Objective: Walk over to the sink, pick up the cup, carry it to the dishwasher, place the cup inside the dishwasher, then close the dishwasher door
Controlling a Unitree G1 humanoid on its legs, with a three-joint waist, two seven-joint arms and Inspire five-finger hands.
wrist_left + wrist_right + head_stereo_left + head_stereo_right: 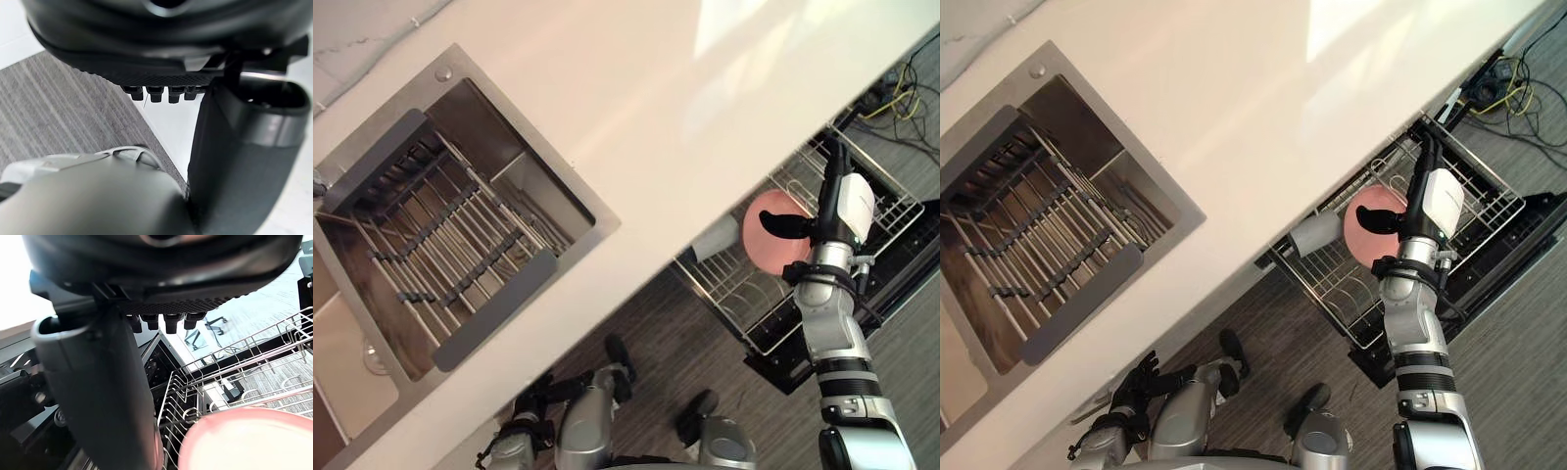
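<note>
The cup job looks almost done. The right hand (842, 208) is open, fingers straight. The grey-white cup (766, 243) sits in the rack (893, 210), just beside its thumb. The left hand (1133, 390) hangs loose. Next, I think: pull away, push the rack in, shut the door (1518, 245).

right hand (843, 210) outstretched, left hand (1128, 397) low
</note>
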